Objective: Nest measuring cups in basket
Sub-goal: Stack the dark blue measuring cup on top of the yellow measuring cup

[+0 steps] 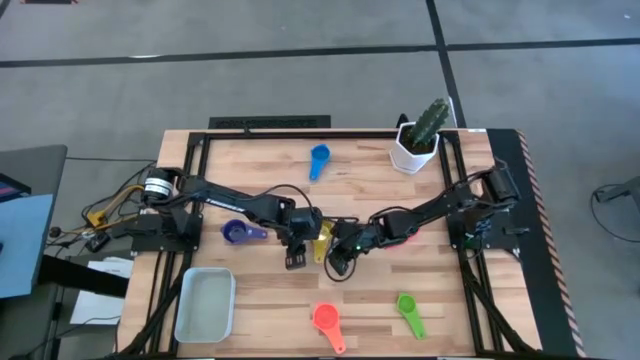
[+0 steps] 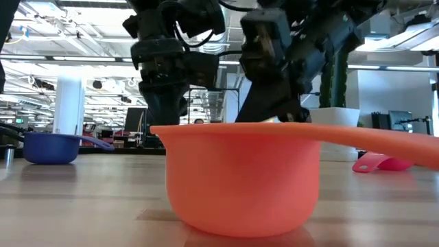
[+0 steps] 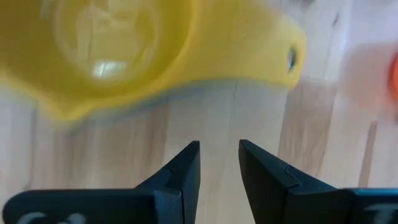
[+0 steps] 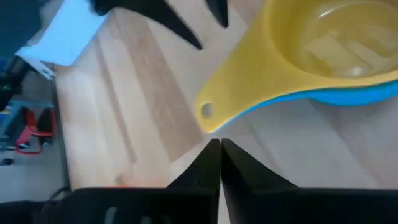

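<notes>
While both arms converge at the centre of the pale wooden slatted table (image 1: 270, 160), the left gripper (image 1: 296, 252) hangs just left of the yellow plastic measuring cup (image 1: 322, 240), its fingers (image 3: 180, 177) parted by a narrow gap and holding nothing. The right gripper (image 1: 340, 262) sits just right of that cup, fingers pressed together with nothing between them. In the right wrist view the yellow cup (image 4: 311, 43) appears to rest in a teal plastic cup (image 4: 348, 94).

The pale white-grey rectangular plastic basket (image 1: 205, 304) lies at the near left corner, close to the table edge, with no cup inside. The purple cup (image 1: 238, 233) lies left of the left gripper; the blue cup (image 1: 319, 158) lies far centre; the red-orange cup (image 1: 326, 321) and green cup (image 1: 408, 308) lie near the near edge. A pink cup (image 2: 381, 163) shows low behind the right arm. A white faceted pot with cactus (image 1: 418, 142) stands at the far right. Open tabletop lies between basket and red-orange cup.
</notes>
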`<action>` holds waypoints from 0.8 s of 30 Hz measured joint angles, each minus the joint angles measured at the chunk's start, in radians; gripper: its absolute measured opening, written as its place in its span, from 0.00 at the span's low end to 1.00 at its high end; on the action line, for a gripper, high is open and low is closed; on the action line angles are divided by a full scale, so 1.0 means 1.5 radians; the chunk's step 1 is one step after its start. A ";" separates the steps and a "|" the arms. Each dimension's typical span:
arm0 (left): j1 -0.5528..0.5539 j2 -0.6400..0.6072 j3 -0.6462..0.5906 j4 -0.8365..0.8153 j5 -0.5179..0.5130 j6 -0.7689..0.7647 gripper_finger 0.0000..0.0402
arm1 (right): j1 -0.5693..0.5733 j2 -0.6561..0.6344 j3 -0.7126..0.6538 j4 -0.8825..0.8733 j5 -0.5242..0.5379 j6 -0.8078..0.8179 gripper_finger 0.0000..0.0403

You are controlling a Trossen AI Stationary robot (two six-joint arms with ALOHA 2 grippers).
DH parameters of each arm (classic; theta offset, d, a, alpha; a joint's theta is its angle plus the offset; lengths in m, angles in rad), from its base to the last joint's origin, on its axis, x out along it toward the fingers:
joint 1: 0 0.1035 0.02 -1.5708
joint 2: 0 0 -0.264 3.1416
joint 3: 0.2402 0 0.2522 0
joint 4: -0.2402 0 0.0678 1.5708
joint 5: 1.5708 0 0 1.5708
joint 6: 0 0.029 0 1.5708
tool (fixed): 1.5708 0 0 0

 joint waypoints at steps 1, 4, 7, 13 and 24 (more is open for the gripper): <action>0.000 -0.004 0.000 -0.005 -0.003 -0.001 0.24 | 0.004 -0.007 0.000 -0.003 0.002 0.010 0.11; -0.004 -0.027 0.000 -0.052 -0.016 -0.017 0.24 | 0.016 -0.037 0.000 -0.036 0.022 0.050 0.14; -0.022 -0.052 0.000 -0.070 -0.054 -0.030 0.24 | 0.038 -0.073 0.000 -0.091 0.054 0.089 0.16; -0.086 -0.084 0.000 -0.042 -0.126 -0.092 0.24 | 0.096 -0.167 0.001 -0.246 0.119 0.134 0.23; -0.178 -0.084 0.000 0.041 -0.248 -0.420 0.24 | 0.132 -0.299 0.000 -0.533 0.149 0.062 0.56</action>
